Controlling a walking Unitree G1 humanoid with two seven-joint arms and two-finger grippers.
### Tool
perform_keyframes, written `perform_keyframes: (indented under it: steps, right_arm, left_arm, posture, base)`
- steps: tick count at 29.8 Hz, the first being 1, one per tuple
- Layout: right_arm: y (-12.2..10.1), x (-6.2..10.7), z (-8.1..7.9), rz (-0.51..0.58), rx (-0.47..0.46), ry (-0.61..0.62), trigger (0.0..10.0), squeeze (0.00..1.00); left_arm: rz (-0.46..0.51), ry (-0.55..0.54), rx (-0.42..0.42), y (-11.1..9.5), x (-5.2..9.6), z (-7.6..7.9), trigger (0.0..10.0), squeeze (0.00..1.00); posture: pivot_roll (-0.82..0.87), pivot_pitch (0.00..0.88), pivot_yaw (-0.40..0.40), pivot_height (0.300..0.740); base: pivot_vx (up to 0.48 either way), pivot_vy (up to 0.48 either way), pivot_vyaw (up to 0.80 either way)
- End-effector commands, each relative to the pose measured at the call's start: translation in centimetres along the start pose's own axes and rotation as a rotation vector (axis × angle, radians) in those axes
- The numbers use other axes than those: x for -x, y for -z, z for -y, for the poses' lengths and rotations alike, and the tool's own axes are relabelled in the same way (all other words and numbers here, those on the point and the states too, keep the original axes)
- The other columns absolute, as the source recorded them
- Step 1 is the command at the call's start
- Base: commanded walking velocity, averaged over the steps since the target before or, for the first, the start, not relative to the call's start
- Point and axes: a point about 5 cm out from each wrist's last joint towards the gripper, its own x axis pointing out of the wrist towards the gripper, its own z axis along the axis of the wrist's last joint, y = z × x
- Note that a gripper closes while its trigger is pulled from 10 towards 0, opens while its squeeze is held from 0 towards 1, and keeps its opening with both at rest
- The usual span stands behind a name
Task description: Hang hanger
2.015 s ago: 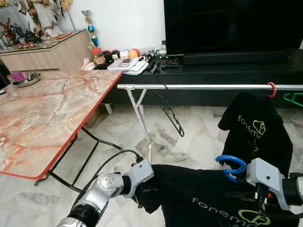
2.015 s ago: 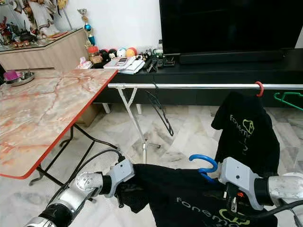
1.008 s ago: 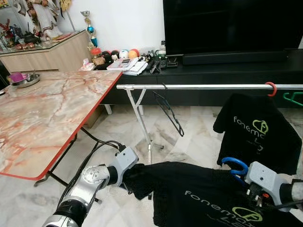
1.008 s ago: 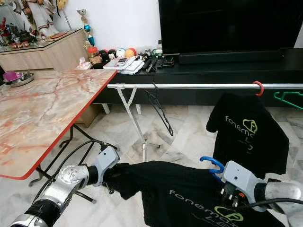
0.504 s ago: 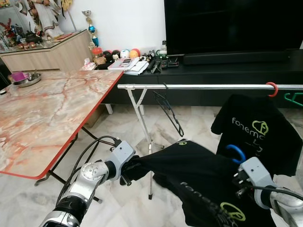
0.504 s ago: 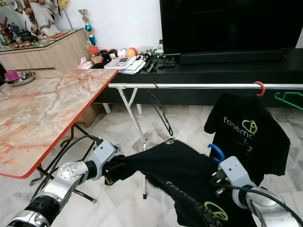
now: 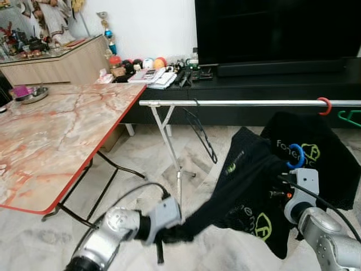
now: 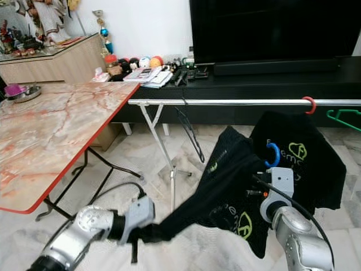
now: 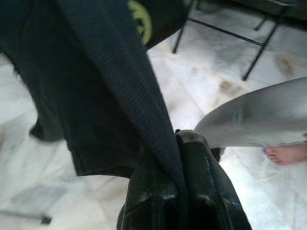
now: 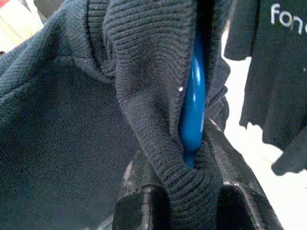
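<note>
A black T-shirt (image 7: 242, 192) rides on a blue hanger (image 7: 295, 156), whose hook stands below the silver rail (image 7: 254, 103). My right gripper (image 10: 192, 163) is shut on the hanger's neck through the shirt's collar, just in front of a second black shirt (image 7: 333, 147) that hangs from a red hanger (image 7: 323, 105) on the rail. Low and to the left, my left gripper (image 7: 169, 231) is shut on the shirt's edge (image 9: 158, 120), which stretches the cloth slantwise between both arms.
An empty black hanger (image 7: 200, 132) hangs near the rail's left end and a green hanger (image 7: 351, 117) at its far right. A marble-topped folding table (image 7: 56, 135) stands at the left. Behind the rail is a dark TV console (image 7: 271, 84). A person's foot (image 9: 285, 153) is on the floor.
My right gripper has moved the blue hanger down and forward, close under the rail. The left gripper has moved right, and the shirt is now pulled taut.
</note>
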Motion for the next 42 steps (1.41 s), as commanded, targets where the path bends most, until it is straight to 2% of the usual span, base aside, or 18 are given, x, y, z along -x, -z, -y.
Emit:
perform_keyframes:
  steps: [1,3,5,7,8,9,10,13,15,18,27,29,32,35,38,39,40,42]
  right_arm:
    - [-2.7,0.5,1.3,0.124,0.014,0.070,10.0,0.00]
    - [-2.1,0.4,0.6,0.085,0.066,0.019,10.0,0.00]
    - [-1.8,0.4,0.4,0.070,0.081,-0.009,10.0,0.00]
    - [-1.2,0.6,-0.1,0.029,0.171,-0.073,10.0,0.00]
    - [-0.9,0.8,-0.2,0.001,0.227,-0.112,10.0,0.00]
    - [-0.9,0.8,-0.2,0.001,0.227,-0.112,10.0,0.00]
    - [0.1,1.3,-0.3,-0.067,0.348,-0.198,10.0,0.00]
    - [2.2,3.0,0.7,-0.227,0.589,-0.365,10.0,0.00]
    - [2.2,3.5,1.3,-0.250,0.623,-0.410,10.0,0.00]
    - [1.8,4.1,1.8,-0.265,0.651,-0.464,10.0,0.00]
    - [1.0,5.5,2.8,-0.298,0.712,-0.629,10.0,0.00]
    - [1.0,5.6,3.1,-0.309,0.726,-0.631,10.0,0.00]
    - [1.3,5.5,4.0,-0.337,0.816,-0.596,10.0,0.00]
    - [0.4,4.8,4.0,-0.255,0.791,-0.566,10.0,0.00]
    - [0.2,4.7,3.9,-0.248,0.803,-0.567,10.0,0.00]
    - [0.1,4.7,3.9,-0.250,0.809,-0.568,10.0,0.00]
    - [0.1,4.7,3.8,-0.250,0.815,-0.571,10.0,0.00]
    - [0.1,4.6,3.7,-0.240,0.819,-0.577,10.0,0.00]
  left_arm:
    - [-0.037,0.066,0.050,1.2,-0.1,1.2,0.0,0.00]
    - [-0.005,0.075,0.027,0.4,-1.6,1.7,0.0,0.00]
    - [-0.006,0.081,0.018,0.3,-2.0,1.9,0.0,0.00]
    - [-0.022,0.051,-0.020,0.4,-2.6,1.9,0.0,0.00]
    - [-0.036,0.018,-0.023,0.4,-2.8,1.7,4.3,0.00]
    - [-0.036,0.018,-0.023,0.4,-2.8,1.7,4.3,0.00]
    - [-0.049,-0.032,-0.037,0.1,-3.0,1.5,10.0,0.00]
    - [-0.054,-0.130,-0.085,-0.5,-3.4,0.6,10.0,0.00]
    - [-0.057,-0.182,-0.083,-0.6,-3.4,0.0,10.0,0.00]
    - [-0.070,-0.207,-0.107,-0.5,-3.3,-0.4,10.0,0.00]
    - [-0.153,-0.176,-0.166,0.5,-2.6,-0.3,10.0,0.00]
    - [-0.184,-0.172,-0.180,0.8,-2.3,-0.4,10.0,0.00]
    - [-0.245,-0.113,-0.209,1.3,-1.9,0.0,10.0,0.00]
    - [-0.268,-0.050,-0.192,1.6,-1.6,0.7,10.0,0.00]
    - [-0.268,-0.056,-0.191,1.7,-1.4,0.6,10.0,0.00]
    - [-0.267,-0.076,-0.187,1.8,-1.3,0.3,10.0,0.74]
    - [-0.265,-0.098,-0.185,1.8,-1.2,0.1,10.0,1.00]
    - [-0.264,-0.124,-0.188,1.8,-0.9,-0.4,10.0,1.00]
  posture:
    - [0.01,0.000,0.103,0.740]
    - [0.00,0.000,0.105,0.740]
    - [0.00,0.000,0.105,0.740]
    - [0.00,0.000,0.105,0.740]
    - [-0.01,0.000,0.106,0.740]
    - [-0.01,0.000,0.106,0.740]
    - [-0.01,0.000,0.104,0.740]
    - [-0.01,0.000,0.101,0.740]
    - [-0.01,0.000,0.100,0.740]
    - [-0.01,0.000,0.100,0.740]
    - [0.00,0.000,0.086,0.740]
    - [0.00,0.000,0.082,0.740]
    - [0.00,0.000,0.076,0.740]
    - [0.01,0.000,0.074,0.740]
    - [0.01,0.000,0.075,0.740]
    - [0.01,0.000,0.075,0.740]
    - [0.01,0.000,0.075,0.740]
    - [0.01,0.000,0.076,0.740]
  base:
    - [0.000,0.000,0.00]
    - [0.000,0.000,0.00]
    - [0.000,0.000,0.00]
    - [0.000,0.000,0.00]
    - [0.000,0.000,0.00]
    - [0.000,0.000,0.00]
    - [0.000,0.000,0.00]
    - [0.000,0.000,0.00]
    - [0.000,0.000,0.00]
    - [0.000,0.000,0.00]
    - [0.000,0.000,0.00]
    - [0.000,0.000,0.00]
    - [0.000,0.000,0.00]
    - [0.000,0.000,0.00]
    - [0.000,0.000,0.00]
    - [0.000,0.000,0.00]
    - [0.000,0.000,0.00]
    - [0.000,0.000,0.00]
